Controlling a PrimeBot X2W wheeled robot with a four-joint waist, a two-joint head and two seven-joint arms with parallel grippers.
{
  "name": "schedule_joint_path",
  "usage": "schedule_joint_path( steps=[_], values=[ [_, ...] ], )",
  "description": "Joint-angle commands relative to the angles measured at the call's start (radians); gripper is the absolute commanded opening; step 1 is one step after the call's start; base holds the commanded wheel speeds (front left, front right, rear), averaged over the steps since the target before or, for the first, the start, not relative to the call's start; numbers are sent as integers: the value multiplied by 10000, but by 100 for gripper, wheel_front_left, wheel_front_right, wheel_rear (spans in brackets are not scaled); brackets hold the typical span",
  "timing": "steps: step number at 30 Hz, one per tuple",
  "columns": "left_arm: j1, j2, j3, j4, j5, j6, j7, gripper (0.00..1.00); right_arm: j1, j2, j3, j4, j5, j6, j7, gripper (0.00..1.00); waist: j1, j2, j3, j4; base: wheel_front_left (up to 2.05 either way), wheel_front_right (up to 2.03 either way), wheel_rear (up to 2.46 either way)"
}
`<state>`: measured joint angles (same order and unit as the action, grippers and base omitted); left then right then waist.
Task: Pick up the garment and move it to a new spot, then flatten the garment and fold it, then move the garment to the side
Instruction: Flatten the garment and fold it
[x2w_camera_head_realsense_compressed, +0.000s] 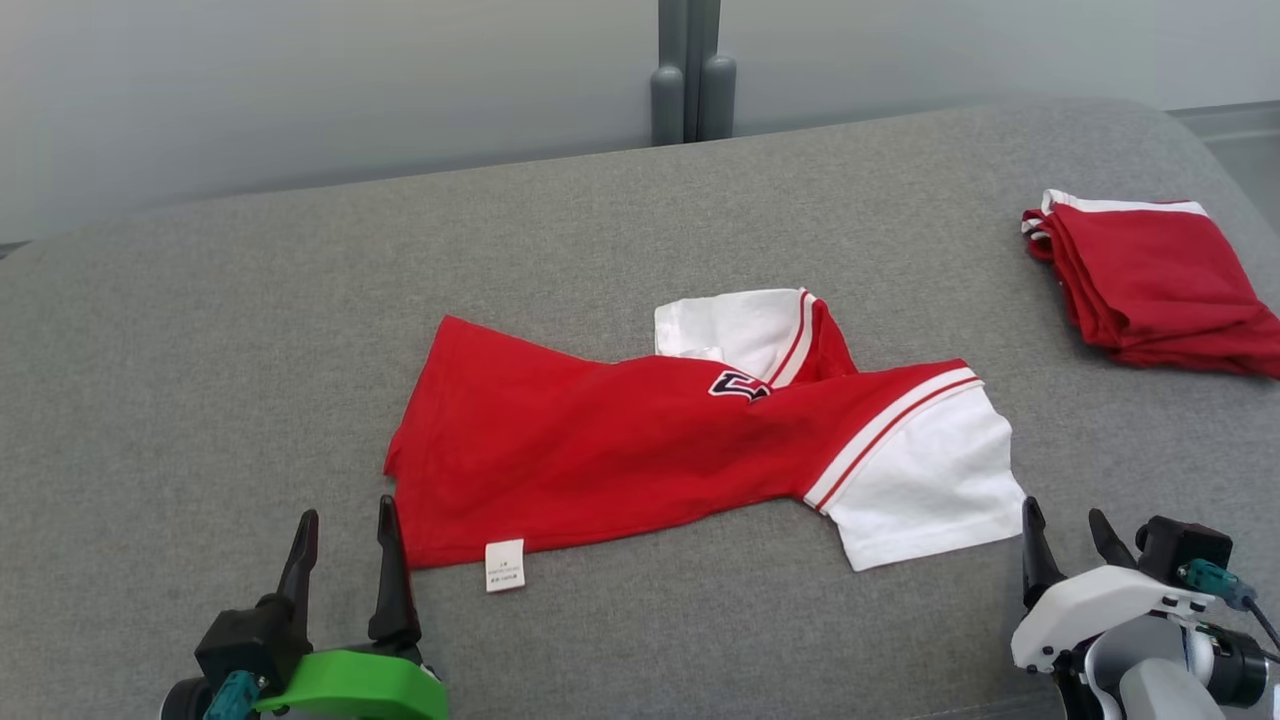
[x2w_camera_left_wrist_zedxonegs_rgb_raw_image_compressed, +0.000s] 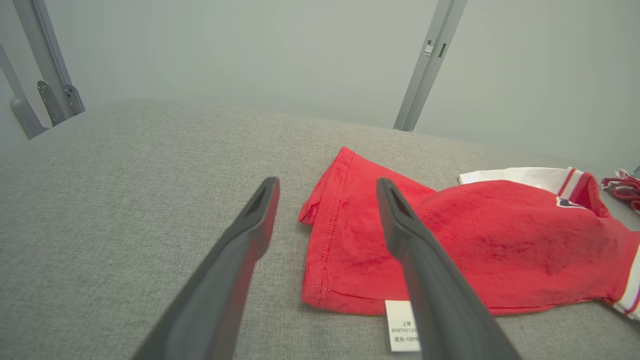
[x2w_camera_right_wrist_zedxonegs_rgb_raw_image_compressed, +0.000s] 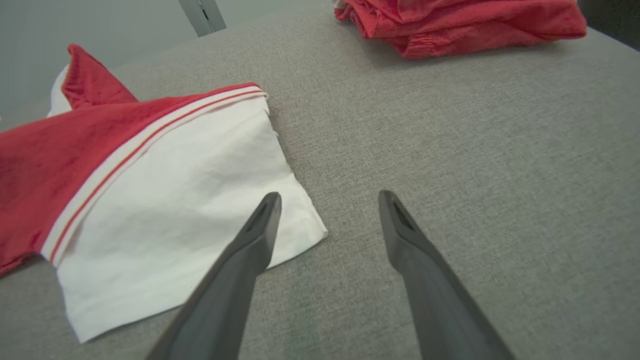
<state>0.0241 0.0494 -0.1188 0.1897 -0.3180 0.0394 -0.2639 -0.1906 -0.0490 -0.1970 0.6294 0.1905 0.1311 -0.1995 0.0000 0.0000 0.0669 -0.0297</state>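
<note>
1. Garment (x2w_camera_head_realsense_compressed: 620, 440), red with white sleeves, is lying rumpled at the centre of the grey cushion (x2w_camera_head_realsense_compressed: 200, 350); its white label (x2w_camera_head_realsense_compressed: 504, 565) is poking out at 7 o'clock.
2. Left gripper (x2w_camera_head_realsense_compressed: 348, 508) is hovering at 7 o'clock, fingers spread wide, gripping nothing; one fingertip is sitting just beside the red hem.
3. Right gripper (x2w_camera_head_realsense_compressed: 1064, 509) is hanging at 5 o'clock, jaws wide apart and empty, just beside the white sleeve (x2w_camera_head_realsense_compressed: 930, 480).
4. Folded red pile (x2w_camera_head_realsense_compressed: 1150, 280) is resting at 2 o'clock, well apart.
</note>
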Motion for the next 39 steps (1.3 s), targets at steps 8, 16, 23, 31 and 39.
schedule_joint_path(
  steps=[8, 16, 23, 31, 39],
  values=[
    [-367, 22, 81, 87, 110, -99, -5, 100, -1113, -35, 18, 1917, -23, -7, -227, 100, 0, 0, 425, 343, 0, 0, 0],
    [-436, 24, 133, 121, 108, -85, -5, 100, -1692, 5, 404, 3102, 139, -1, -359, 62, 0, 0, 465, 410, 0, 0, 0],
    [-424, 24, 113, 136, 71, -66, -5, 100, -1980, -17, 511, 3448, 313, -2, -510, 0, 0, 0, 434, 387, 0, 0, 0],
    [-276, 24, -146, 245, -195, -133, -4, 100, -1719, -34, 557, 2281, 1257, -4, -667, 0, 0, 0, 323, 281, 0, 0, 0],
    [-227, 22, -826, 1075, -1172, -194, 92, 100, -515, -131, 265, -6, 1280, -4, -652, 0, 0, 0, 214, 108, 0, 0, 0]
  ],
)
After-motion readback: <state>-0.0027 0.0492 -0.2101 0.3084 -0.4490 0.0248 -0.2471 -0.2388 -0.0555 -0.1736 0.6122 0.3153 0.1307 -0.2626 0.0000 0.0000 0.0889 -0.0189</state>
